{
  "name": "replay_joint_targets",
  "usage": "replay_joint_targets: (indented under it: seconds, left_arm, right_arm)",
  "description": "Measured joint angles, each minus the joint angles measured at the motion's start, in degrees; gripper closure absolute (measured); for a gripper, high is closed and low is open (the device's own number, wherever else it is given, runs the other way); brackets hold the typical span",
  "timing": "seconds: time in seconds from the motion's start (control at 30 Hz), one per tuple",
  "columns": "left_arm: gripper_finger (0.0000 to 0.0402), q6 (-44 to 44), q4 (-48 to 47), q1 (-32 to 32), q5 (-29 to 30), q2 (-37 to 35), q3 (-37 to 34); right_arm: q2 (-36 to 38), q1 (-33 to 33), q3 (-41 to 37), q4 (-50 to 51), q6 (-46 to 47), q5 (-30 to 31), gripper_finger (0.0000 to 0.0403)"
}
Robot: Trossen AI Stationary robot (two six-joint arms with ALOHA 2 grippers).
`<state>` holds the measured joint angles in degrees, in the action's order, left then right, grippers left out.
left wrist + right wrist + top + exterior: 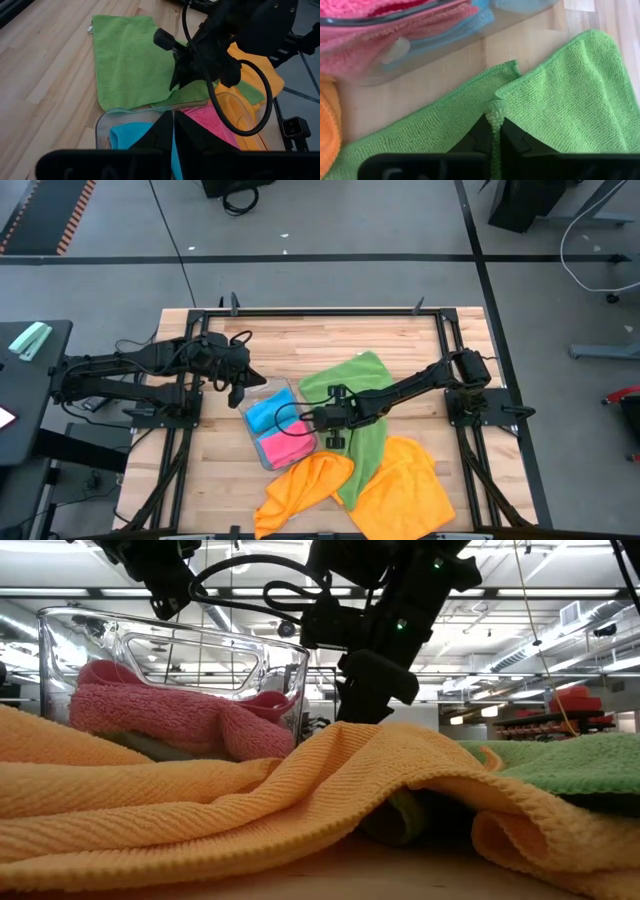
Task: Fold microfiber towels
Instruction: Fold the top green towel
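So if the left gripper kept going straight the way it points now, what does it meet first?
Probably the clear plastic tray: the left gripper, shut and empty, points down at its blue towel and pink towel. Depth is unclear, so which one comes first is uncertain.

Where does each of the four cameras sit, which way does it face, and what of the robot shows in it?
High: above the table, facing straight down; both arms, green towel, tray.
Low: at table-top height, facing level across an orange towel; arms come in from above.
Left wrist: on the left arm, facing the tray; left gripper shut and empty.
Right wrist: on the right arm; right gripper shut on the green towel's edge.
Shared: the green towel and the tray show in all four.
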<state>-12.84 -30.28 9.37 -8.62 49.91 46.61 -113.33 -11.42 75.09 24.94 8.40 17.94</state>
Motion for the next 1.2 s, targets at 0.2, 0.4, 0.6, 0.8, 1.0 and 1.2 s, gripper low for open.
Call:
replay_joint_targets:
  seconds: [0.2,0.4,0.6,0.8,1.0,1.2]
  left_arm:
    - [0.0382,0.0,0.0,0.0,0.0,0.0,0.0]
    - [0.0387,0.04,-0.04,0.0,0.0,0.02,0.0]
    - [0.0378,0.01,-0.06,0.0,0.01,0.02,0.0]
    - [0.0385,0.04,0.06,0.0,0.02,0.02,0.0]
    - [0.0387,0.08,0.12,0.0,0.02,0.02,0.0]
    - [0.0376,0.0,0.08,0.0,0.02,0.02,0.0]
  right_arm:
    - [0.91,0.0,0.06,0.06,1.42,-0.19,0.0389]
    - [1.74,-0.03,0.11,0.87,3.99,-0.25,0.039]
    - [3.2,-0.54,0.13,0.91,6.17,-0.48,0.039]
    - [4.91,-1.09,0.13,1.55,7.96,-0.45,0.0391]
    - [5.67,-1.43,0.15,1.51,9.42,-0.45,0.0391]
    - [6.12,-1.92,0.13,1.08,14.61,-0.47,0.0391]
